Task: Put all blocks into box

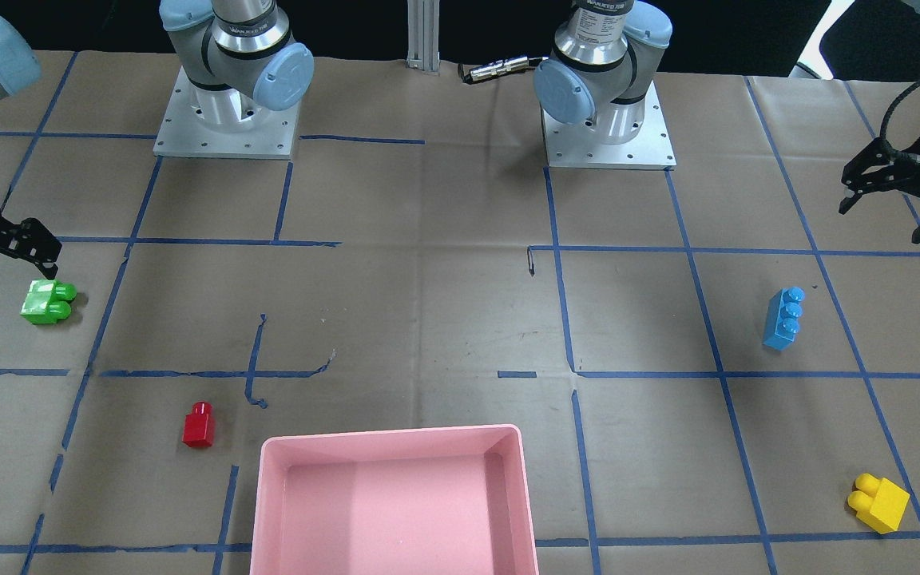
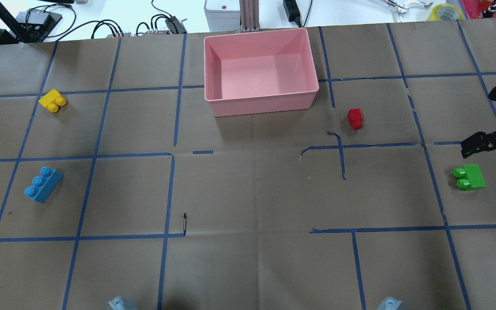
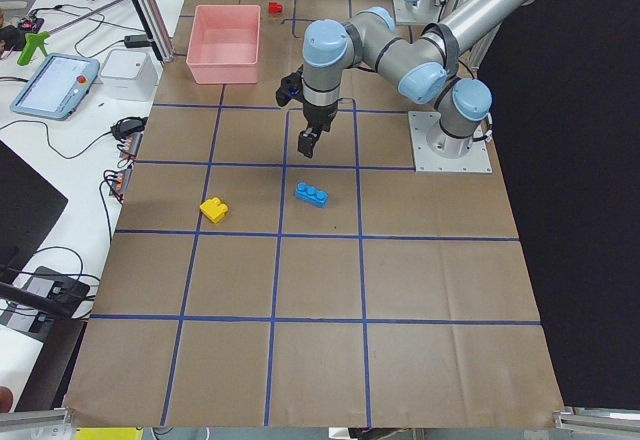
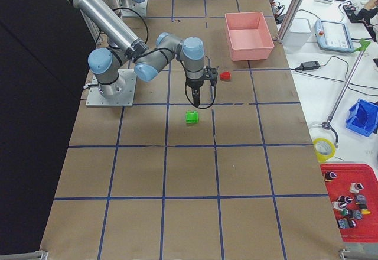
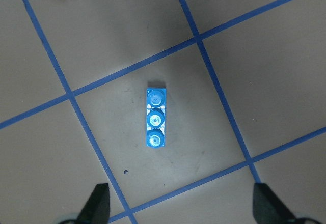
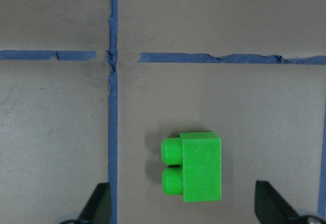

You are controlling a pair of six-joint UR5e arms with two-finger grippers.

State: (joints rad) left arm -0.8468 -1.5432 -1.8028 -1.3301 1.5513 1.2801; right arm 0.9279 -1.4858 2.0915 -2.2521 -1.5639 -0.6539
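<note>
Pink plastic box (image 2: 261,105) holds 0 blocks. Your left end effector (image 5: 181,206) and right end effector (image 6: 181,208) gape empty above the light-blue 3-stud plastic brick (image 5: 155,124) and green 2-stud plastic brick (image 6: 201,168); descend, then grip.

Bright, even light; soft shadows

pink box (image 1: 392,434), green block (image 1: 46,302), red block (image 1: 199,426), blue block (image 1: 783,319), yellow block (image 1: 879,503)

Pointing down: left gripper (image 5: 183,204), right gripper (image 6: 183,203), fingers (image 5: 98,203) wide apart; 2 arms apparently outstretched.
</note>
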